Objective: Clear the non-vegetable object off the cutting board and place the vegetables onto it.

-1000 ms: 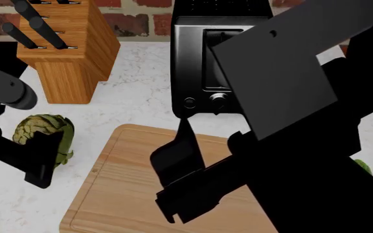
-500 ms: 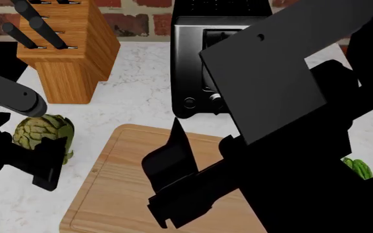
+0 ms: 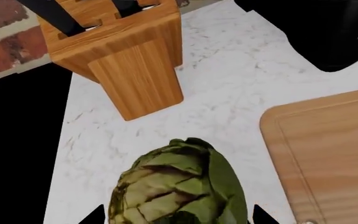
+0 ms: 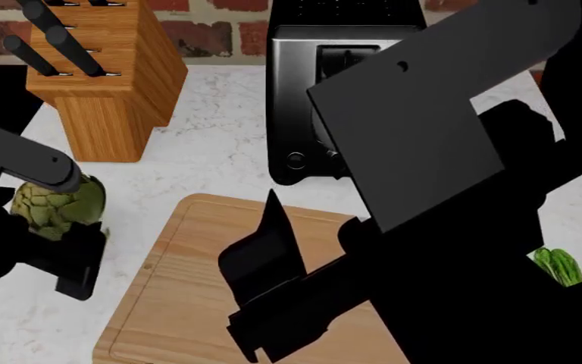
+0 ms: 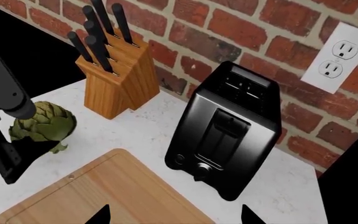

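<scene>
While the left tool (image 4: 54, 243) straddles the artichoke (image 4: 54, 205) on the counter (image 4: 220, 159) beside the cutting board (image 4: 185, 296), jaws spread wide, closing off-centre could squirt the round, scaly head sideways.

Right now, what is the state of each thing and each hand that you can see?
artichoke: on the counter, beside the board.
cutting board: flat, visible part bare.
knife block: upright, knives inserted.
toaster: upright behind the board.
left hand: around the artichoke; grip unclear.
right hand: open, holding nothing.
</scene>
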